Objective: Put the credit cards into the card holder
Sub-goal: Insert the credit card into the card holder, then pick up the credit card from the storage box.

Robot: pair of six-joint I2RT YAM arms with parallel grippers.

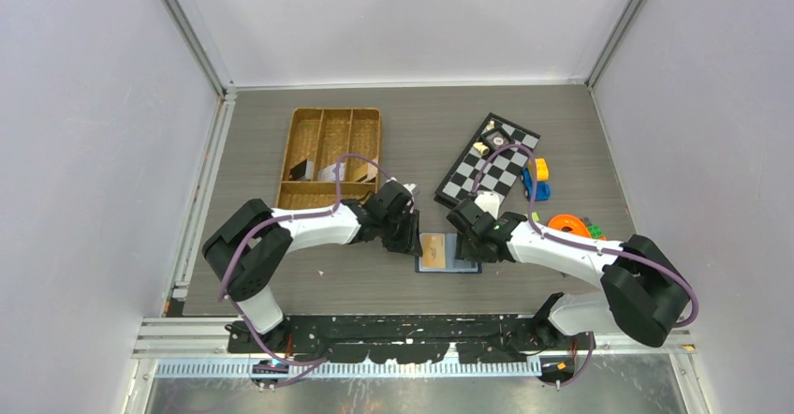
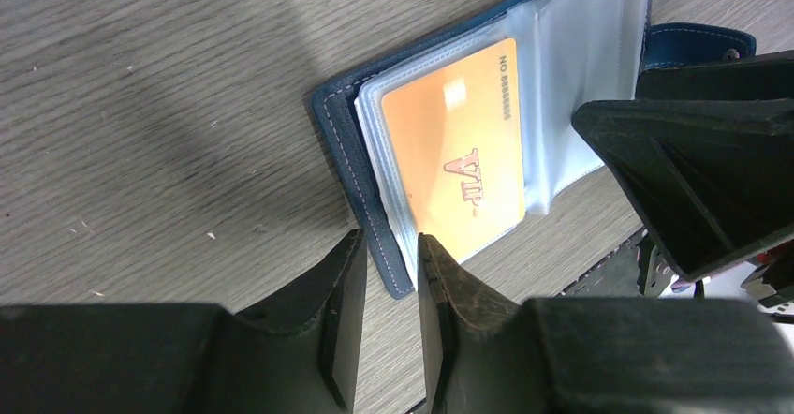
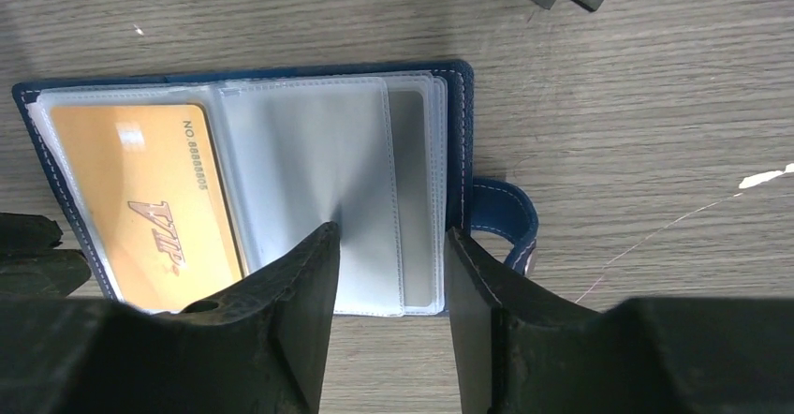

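Arms bend inward from both sides, elbows out and wrists tipped down, so that the two pincers meet over one spot near the front of the table (image 1: 356, 283). The left pincer (image 2: 389, 245) has its fingers a narrow slit apart, tips at the nearest corner of the card holder (image 2: 339, 128). The holder's navy edge shows in that slit; I cannot tell whether the fingers touch it. The right pincer (image 3: 391, 245) stands wider apart, straddling the clear sleeves (image 3: 309, 152) just below its tips, with nothing held between them. The card holder lies open and flat between the two pincers, its long axis running from one to the other. Its snap tab (image 3: 506, 213) sticks out on the right pincer's side. An orange credit card (image 3: 150, 199) sits in the sleeve nearest the left pincer, its long axis crosswise to the holder's.
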